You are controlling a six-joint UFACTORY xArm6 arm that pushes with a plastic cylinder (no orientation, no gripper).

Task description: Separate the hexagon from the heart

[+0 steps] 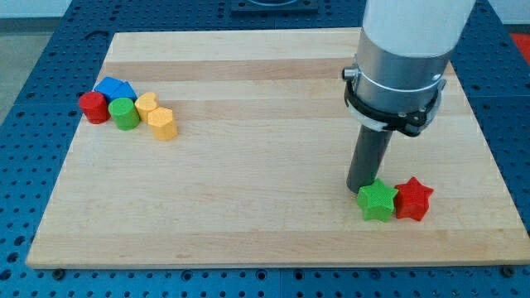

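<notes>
No pincer on us, just our tip (359, 189) moving against the green star (378, 201) beside the red star (413, 199). The yellow hexagon (163, 123) touches the yellow heart (146, 104) far across the counter (265, 157), at the view's left, so that pair's untouched.

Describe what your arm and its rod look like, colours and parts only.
My arm is a wide white cylinder above a silver-grey metal collar, ringed by a black clamp band. Below hangs a straight dark grey rod; my tip is plain and blunt. No cables or markings show.
</notes>
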